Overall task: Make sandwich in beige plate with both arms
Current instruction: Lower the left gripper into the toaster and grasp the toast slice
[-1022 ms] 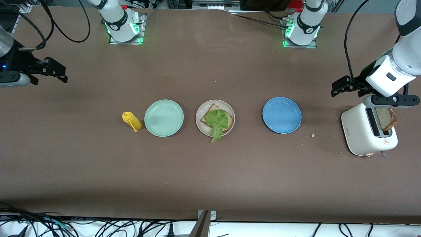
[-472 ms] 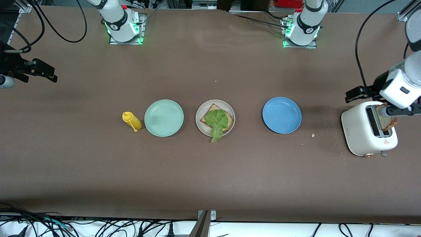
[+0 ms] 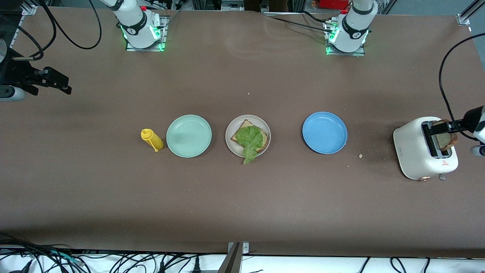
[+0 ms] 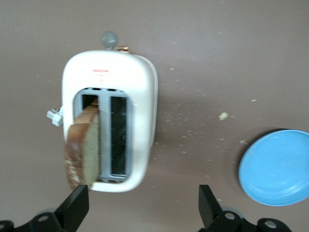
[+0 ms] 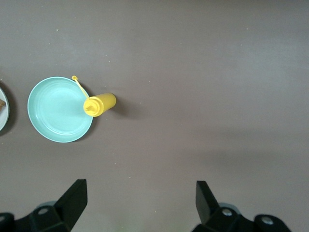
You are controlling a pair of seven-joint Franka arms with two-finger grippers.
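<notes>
With both the left gripper [image 4: 140, 212] and right gripper [image 5: 137, 205] spread empty, the toast [image 4: 83, 150] is still in the toaster, while the half-built sandwich [image 3: 249, 139] sits at the beige plate [image 3: 232, 131], nine o'clock of the toaster [image 3: 416, 151].

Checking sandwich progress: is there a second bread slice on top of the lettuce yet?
No, the lettuce leaf lies uncovered on one slice in the beige plate; another slice sits in the toaster.

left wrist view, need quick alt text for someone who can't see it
A white toaster on a brown table holds one brown bread slice sticking up from a slot. Crumbs lie beside it toward a blue plate, and the open left gripper hangs above.
</notes>
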